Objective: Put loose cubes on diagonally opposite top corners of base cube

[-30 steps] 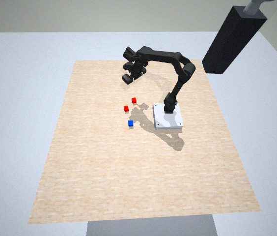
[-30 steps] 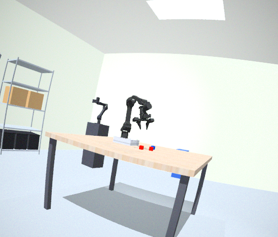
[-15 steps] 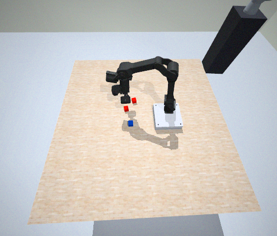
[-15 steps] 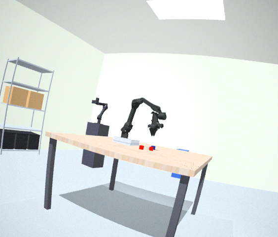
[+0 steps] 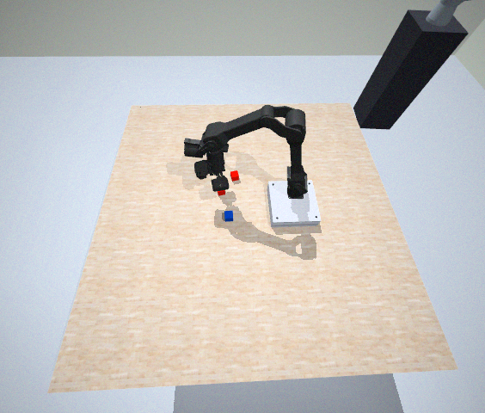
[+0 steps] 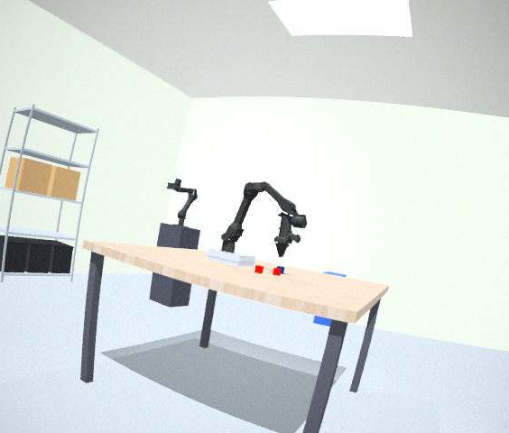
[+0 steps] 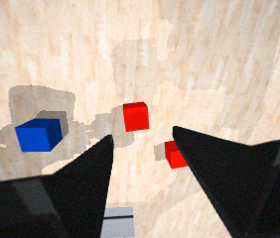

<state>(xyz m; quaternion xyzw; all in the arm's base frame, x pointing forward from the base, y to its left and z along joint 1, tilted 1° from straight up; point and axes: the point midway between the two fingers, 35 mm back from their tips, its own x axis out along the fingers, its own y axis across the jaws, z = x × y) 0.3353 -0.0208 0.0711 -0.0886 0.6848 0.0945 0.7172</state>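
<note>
A blue cube [image 5: 228, 216] [image 6: 281, 269] [image 7: 33, 138] stands on the table with nothing on top; it is the odd-coloured one, apparently the base. A red cube [image 5: 221, 193] [image 6: 276, 271] [image 7: 136, 118] stands apart from it, partly hidden by the gripper in the top view. A second red cube [image 5: 234, 175] [image 6: 259, 269] [image 7: 175, 156] stands closer to the arm's mount, partly behind the right finger in the wrist view. My gripper [image 6: 281, 254] [image 7: 143, 135] is open and empty, pointing down above the table near the red cubes. The first red cube shows just beyond the gap between its fingertips.
The arm's white mounting plate [image 5: 280, 213] [image 6: 245, 261] lies beside the cubes on the wooden table [image 5: 251, 311] [image 6: 329, 289]. A dark pedestal [image 5: 405, 75] [image 6: 178, 236] stands off the table. A shelf rack [image 6: 56, 121] stands far left in the exterior view.
</note>
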